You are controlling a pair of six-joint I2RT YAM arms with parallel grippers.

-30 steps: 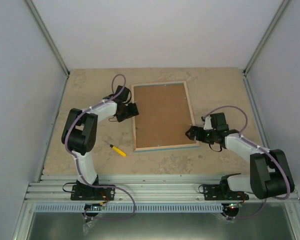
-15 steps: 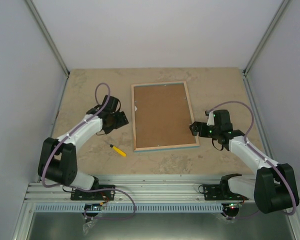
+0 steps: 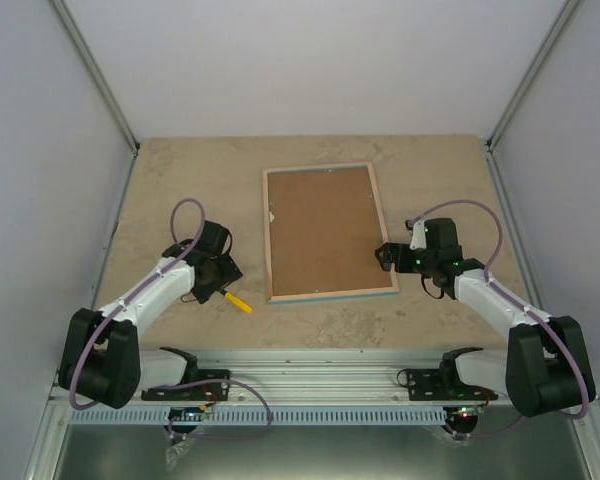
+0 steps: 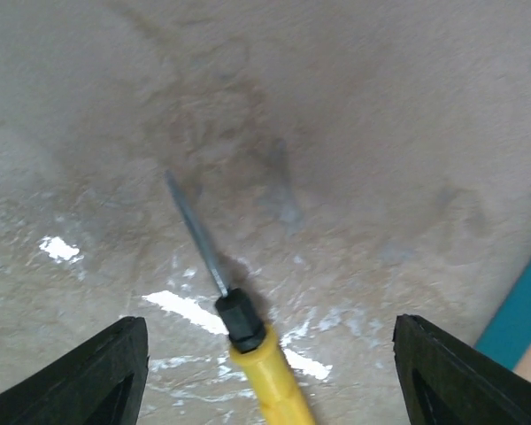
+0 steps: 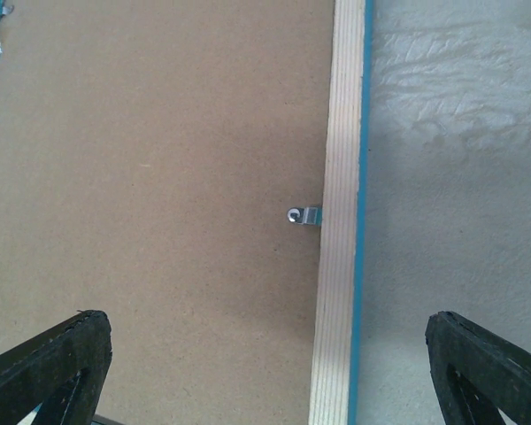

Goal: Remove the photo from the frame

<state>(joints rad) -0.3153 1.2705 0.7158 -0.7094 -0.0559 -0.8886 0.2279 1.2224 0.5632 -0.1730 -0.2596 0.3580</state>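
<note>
The frame point(image 3: 378, 230) lies face down at mid-table, showing its light wood back and a thin turquoise rim. A brown backing board point(image 3: 322, 228) fills it. The photo is hidden under that board. My right gripper point(image 3: 383, 256) hovers open over the frame's right rail point(image 5: 341, 266), its fingers point(image 5: 53, 367) straddling rail and board. A small metal clip point(image 5: 303, 215) reaches from the rail onto the backing board point(image 5: 159, 177). My left gripper point(image 3: 222, 284) is open, low over a yellow-handled screwdriver point(image 3: 238, 302), left of the frame. The handle point(image 4: 267, 385) lies between its fingers point(image 4: 102, 376), touching neither.
The screwdriver's metal shaft point(image 4: 195, 230) points away from the left gripper across the sandy mat point(image 3: 180, 190). A corner of the frame's turquoise edge point(image 4: 524, 305) shows at the right of the left wrist view. Grey walls enclose the table on three sides.
My left arm has swung away from the frame's left edge, back toward the near left, and now sits over the screwdriver. My right gripper has shifted slightly along the frame's right rail.
</note>
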